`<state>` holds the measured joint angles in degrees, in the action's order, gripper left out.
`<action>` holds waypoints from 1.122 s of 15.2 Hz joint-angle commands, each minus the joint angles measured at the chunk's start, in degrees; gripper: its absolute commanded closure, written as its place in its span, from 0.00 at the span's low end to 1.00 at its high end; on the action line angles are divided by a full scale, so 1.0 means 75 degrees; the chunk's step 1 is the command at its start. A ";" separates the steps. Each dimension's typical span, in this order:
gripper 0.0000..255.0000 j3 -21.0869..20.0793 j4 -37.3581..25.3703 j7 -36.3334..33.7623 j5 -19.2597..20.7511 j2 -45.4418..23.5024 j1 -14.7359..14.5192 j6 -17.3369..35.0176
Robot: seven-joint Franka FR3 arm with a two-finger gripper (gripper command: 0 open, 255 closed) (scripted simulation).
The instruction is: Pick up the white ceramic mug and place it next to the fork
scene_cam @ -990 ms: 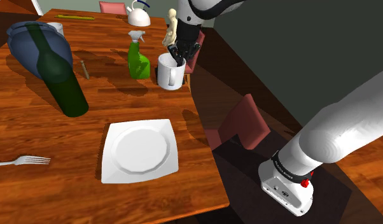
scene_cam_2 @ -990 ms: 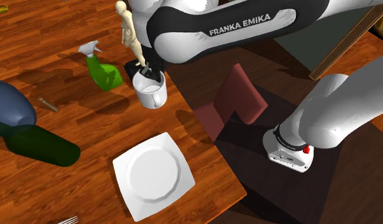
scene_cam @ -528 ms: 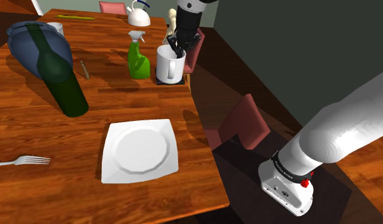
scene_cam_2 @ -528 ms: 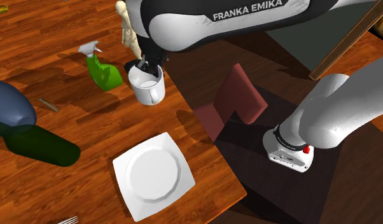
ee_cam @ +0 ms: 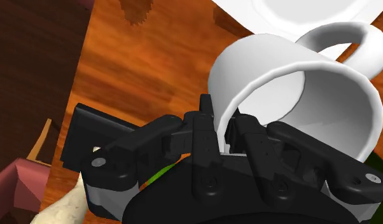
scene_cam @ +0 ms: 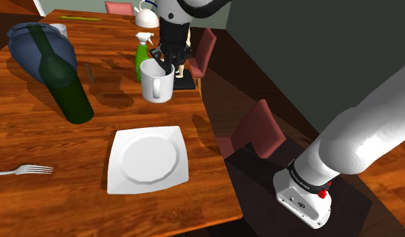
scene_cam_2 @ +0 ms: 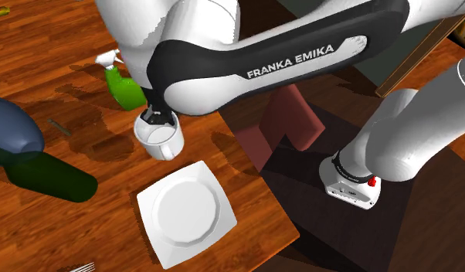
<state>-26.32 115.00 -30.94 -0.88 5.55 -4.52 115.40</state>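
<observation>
Slippage threatens: the gripper (scene_cam: 166,64) pinches the mug (scene_cam: 156,88) by its rim alone, and the green bottle (scene_cam: 66,84) at its nine o'clock crowds the route toward the fork (scene_cam: 23,170) at eight.

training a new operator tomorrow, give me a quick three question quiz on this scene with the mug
1. True or false: the gripper is shut on the rim of the white mug.
2. In the shoulder view, the fork lies at the picture's: A lower left, B upper right, C centre.
3. What colour is the spray bottle beside the mug?
Key: 1 true; 2 A; 3 green.
</observation>
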 commanded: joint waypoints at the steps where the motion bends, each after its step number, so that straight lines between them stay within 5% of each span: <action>1: 1.00 -0.0253 -0.0287 -0.0503 0.0190 -0.0337 -0.0162 0.0017; 9: 1.00 -0.0949 -0.1563 -0.2361 0.1207 -0.1833 -0.1001 -0.0078; 17: 1.00 -0.1109 -0.3588 -0.3979 0.2446 -0.3759 -0.2404 -0.0641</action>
<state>-34.63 90.64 -59.33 16.25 -20.64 -20.99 111.56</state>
